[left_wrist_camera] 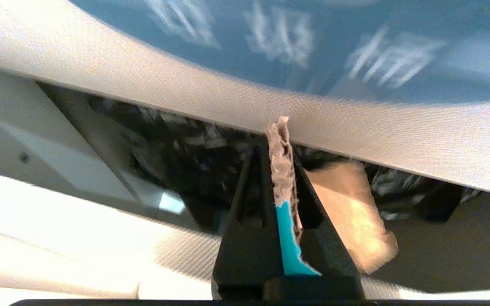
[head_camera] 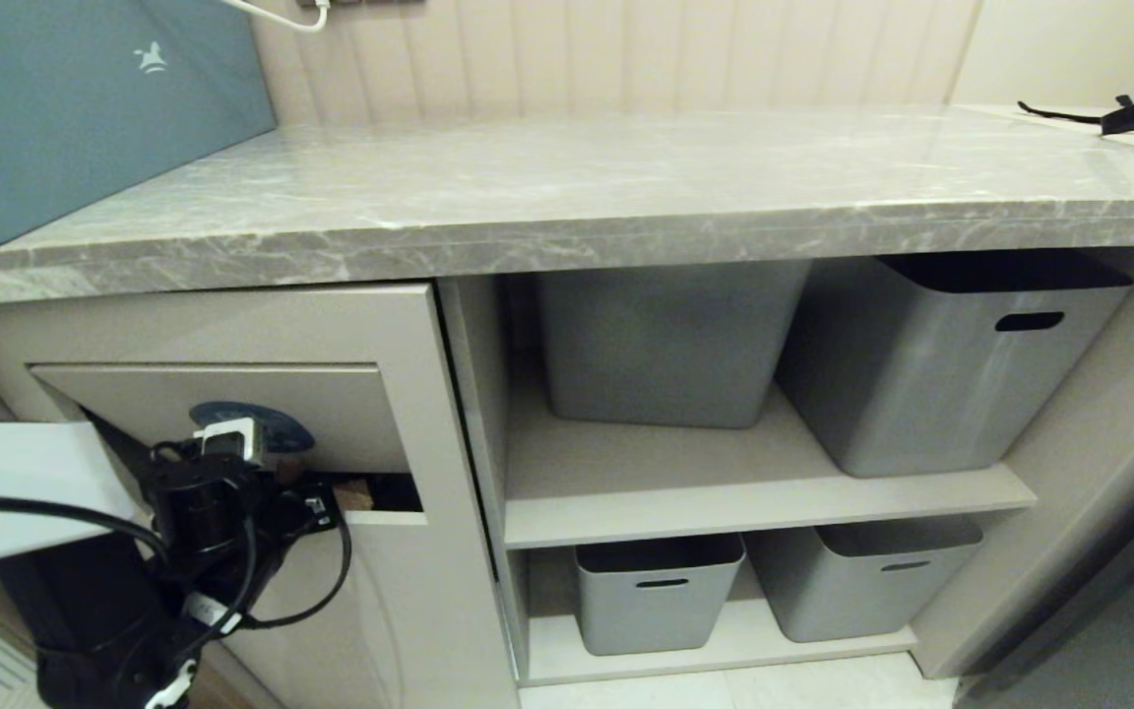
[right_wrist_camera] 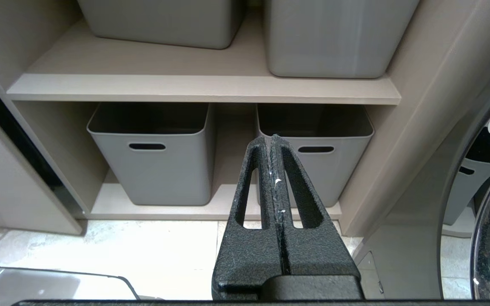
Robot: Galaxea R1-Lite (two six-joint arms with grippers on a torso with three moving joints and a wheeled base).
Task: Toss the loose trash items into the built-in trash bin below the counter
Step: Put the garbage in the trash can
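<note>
Cardboard scrap (left_wrist_camera: 282, 170) pinched in my left gripper (left_wrist_camera: 280, 140), lower left of frame, at the flap (head_camera: 232, 414). Flap edge could snag it on release. Right gripper (right_wrist_camera: 274, 146) closed, empty.

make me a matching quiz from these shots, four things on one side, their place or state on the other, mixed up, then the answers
Things:
1. left gripper
2. right gripper
3. teal box
4. flap

Places or states:
A. stands on the counter at its left end
B. shut on nothing, pointing at the lower grey bins
C. pushed inward, dark gap below it
D. clamped on a cardboard scrap with a turquoise face, at the bin opening

Pairs: 1-D, 2-B, 3-A, 4-C
</note>
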